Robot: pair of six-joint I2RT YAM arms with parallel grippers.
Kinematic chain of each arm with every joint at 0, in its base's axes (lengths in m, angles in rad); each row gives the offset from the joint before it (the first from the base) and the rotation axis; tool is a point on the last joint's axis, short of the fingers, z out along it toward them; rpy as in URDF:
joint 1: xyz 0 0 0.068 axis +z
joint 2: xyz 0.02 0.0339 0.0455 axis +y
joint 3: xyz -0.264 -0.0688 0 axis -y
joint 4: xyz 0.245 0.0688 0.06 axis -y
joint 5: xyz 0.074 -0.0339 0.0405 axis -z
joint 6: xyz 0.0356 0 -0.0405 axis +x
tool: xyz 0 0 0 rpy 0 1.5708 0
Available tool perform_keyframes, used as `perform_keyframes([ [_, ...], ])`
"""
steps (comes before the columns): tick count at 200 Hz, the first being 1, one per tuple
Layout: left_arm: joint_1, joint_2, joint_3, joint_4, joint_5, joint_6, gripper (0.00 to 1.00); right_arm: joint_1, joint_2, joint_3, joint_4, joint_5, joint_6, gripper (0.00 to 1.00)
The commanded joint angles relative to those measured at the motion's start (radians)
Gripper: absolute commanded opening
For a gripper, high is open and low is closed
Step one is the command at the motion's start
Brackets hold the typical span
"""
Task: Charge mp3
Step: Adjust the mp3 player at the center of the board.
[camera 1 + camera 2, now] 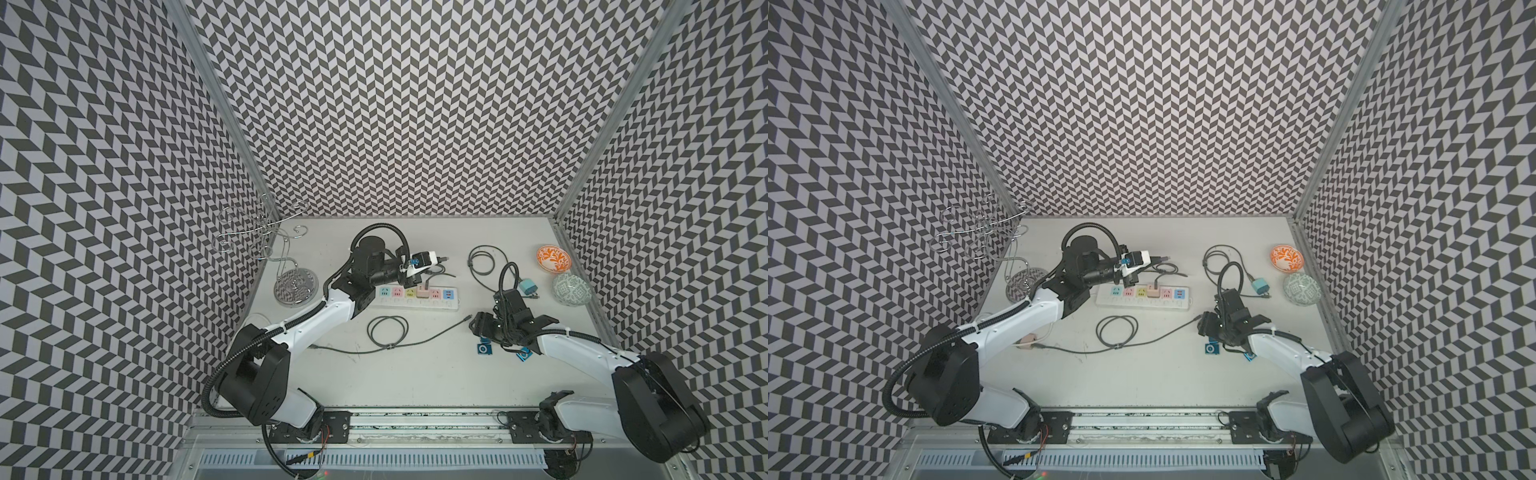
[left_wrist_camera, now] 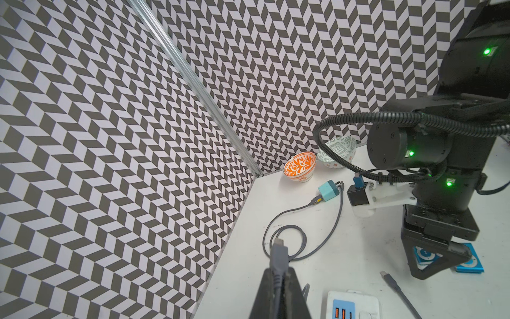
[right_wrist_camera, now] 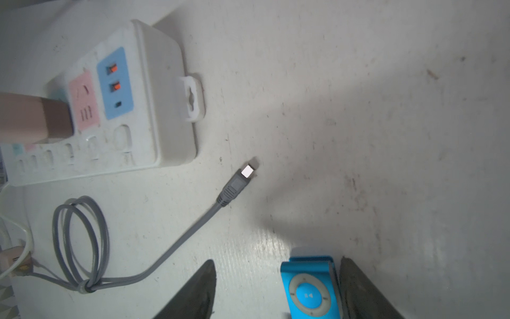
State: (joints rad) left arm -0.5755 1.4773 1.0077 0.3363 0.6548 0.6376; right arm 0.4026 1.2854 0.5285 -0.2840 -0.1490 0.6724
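Blue mp3 player (image 3: 310,290) was seen flat on table (image 3: 386,138), straddled by right gripper (image 3: 277,259), jaws wide, unclamped. Grey cable plug (image 2: 278,247) was pinched in left gripper (image 2: 278,272). Grasp step was judged in hand; next, a square squeeze and port-to-plug alignment were called for.

Blue mp3 player (image 3: 309,290) between fingers (image 3: 193,297)

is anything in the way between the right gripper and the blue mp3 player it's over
Nothing visible. The right gripper straddles the blue mp3 player on the table with open jaws: one finger sits close beside it, the other stands apart with only bare table between. The loose cable plug lies farther ahead, outside the gap.
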Motion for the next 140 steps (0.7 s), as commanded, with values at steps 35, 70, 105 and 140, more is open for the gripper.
perform_keyframes([
  [35, -0.004, 0.000, 0.000, 0.010, -0.001, 0.010, 0.00, 0.017, 0.004, 0.050, -0.085, 0.098, -0.042, 0.71],
  [70, -0.004, 0.002, 0.001, 0.013, -0.001, 0.012, 0.00, 0.024, 0.002, 0.084, -0.143, 0.151, -0.104, 0.71],
  [105, -0.004, -0.001, -0.009, 0.022, -0.003, 0.013, 0.00, 0.079, 0.025, 0.109, -0.164, 0.192, -0.134, 0.66],
  [140, -0.004, -0.005, -0.020, 0.030, -0.006, 0.015, 0.00, 0.125, 0.074, 0.123, -0.187, 0.254, -0.119, 0.66],
])
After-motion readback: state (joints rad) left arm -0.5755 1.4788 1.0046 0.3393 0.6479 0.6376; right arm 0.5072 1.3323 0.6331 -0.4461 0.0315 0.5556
